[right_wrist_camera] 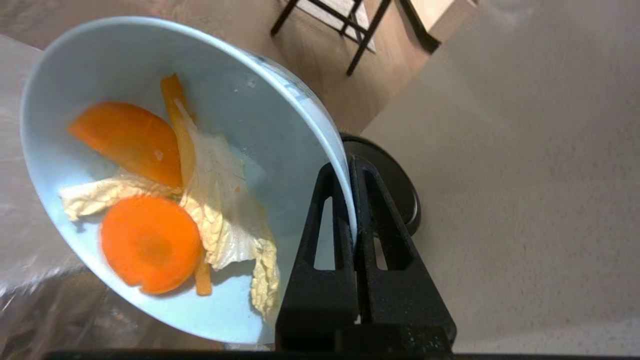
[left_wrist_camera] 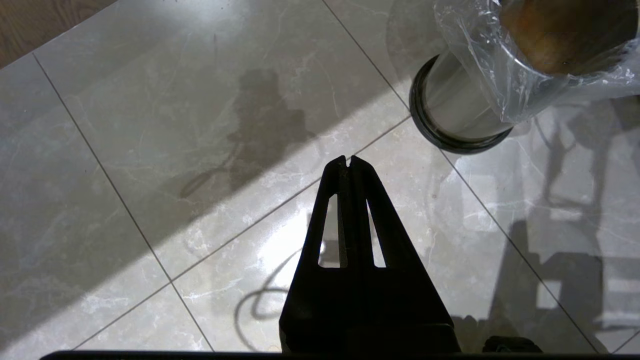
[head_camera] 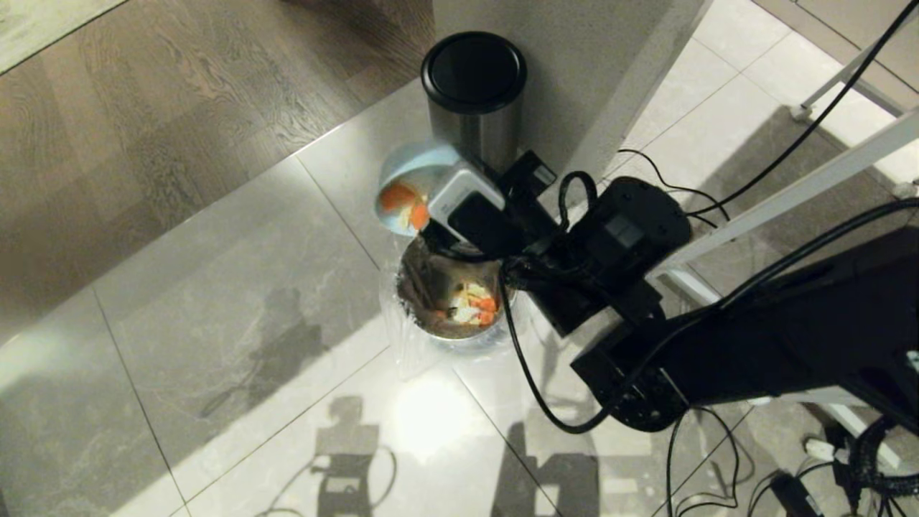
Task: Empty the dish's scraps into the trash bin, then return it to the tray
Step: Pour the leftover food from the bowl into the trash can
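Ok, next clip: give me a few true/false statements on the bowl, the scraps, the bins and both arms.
1. The right gripper grips the light-blue bowl by its rim. True.
2. The bowl is already empty. False: carrot slices and cabbage remain inside.
3. The steel trash bin holds some scraps. True.
4. The left gripper has open jaws. False: they are shut, over bare floor.
5. The black-lidded bin stands open. False: its lid is on.

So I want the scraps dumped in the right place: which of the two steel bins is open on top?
The shorter trash bin with the clear bag liner is open, scraps already inside. The taller bin behind it wears a black lid.
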`<state>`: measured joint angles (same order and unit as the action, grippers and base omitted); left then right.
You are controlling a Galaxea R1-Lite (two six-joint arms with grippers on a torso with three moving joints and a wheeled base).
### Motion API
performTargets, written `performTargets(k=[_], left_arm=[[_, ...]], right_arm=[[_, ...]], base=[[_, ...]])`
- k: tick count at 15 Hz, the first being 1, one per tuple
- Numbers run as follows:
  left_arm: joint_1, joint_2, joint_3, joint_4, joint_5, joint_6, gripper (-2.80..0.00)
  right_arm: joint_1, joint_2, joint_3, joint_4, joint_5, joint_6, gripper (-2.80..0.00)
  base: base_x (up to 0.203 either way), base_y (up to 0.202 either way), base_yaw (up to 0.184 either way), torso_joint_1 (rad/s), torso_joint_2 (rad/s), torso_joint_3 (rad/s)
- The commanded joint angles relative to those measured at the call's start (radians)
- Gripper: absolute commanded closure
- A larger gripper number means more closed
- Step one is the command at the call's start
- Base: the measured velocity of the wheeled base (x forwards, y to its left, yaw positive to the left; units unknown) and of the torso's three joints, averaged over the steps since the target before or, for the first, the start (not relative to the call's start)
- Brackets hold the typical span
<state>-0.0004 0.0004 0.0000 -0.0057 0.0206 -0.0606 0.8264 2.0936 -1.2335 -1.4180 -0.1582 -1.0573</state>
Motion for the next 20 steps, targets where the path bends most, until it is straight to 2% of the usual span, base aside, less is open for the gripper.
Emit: performTargets(k=[1, 4, 6, 8, 14, 17, 20], left_arm=[[-0.001, 0.001, 0.000, 0.000, 0.001, -0.001, 0.00], [0.000, 0.001, 0.000, 0.000, 0.001, -0.001, 0.00], [0.000, 0.001, 0.000, 0.000, 0.001, -0.001, 0.00], [-0.001, 0.001, 0.000, 0.000, 0.001, -0.001, 0.00], [0.000, 0.001, 0.000, 0.000, 0.001, -0.001, 0.00], [0.000, 0.001, 0.000, 0.000, 0.001, -0.001, 0.00], [-0.001, 0.001, 0.000, 0.000, 0.001, -0.001, 0.00]], right_arm=[[0.000, -0.014, 0.069, -0.052, 0.003, -0.019, 0.00], [-0.028, -0.026, 0.097, -0.089, 0.045, -0.039, 0.00], [-0.055, -0.031, 0.097, -0.086, 0.115, -0.064, 0.00], [-0.084, -0.037, 0.103, -0.082, 0.225, -0.096, 0.00], [-0.147, -0.045, 0.127, -0.077, 0.418, -0.164, 0.00], [-0.164, -0.039, 0.098, -0.084, 0.454, -0.176, 0.00], [-0.186, -0.033, -0.026, -0.076, 0.551, -0.188, 0.00]], base=[[0.000, 0.000, 0.000, 0.000, 0.00, 0.000], [0.000, 0.000, 0.000, 0.000, 0.00, 0.000], [0.000, 0.000, 0.000, 0.000, 0.00, 0.000], [0.000, 0.000, 0.000, 0.000, 0.00, 0.000], [0.000, 0.000, 0.000, 0.000, 0.00, 0.000], [0.000, 0.000, 0.000, 0.000, 0.00, 0.000], [0.000, 0.000, 0.000, 0.000, 0.00, 0.000]])
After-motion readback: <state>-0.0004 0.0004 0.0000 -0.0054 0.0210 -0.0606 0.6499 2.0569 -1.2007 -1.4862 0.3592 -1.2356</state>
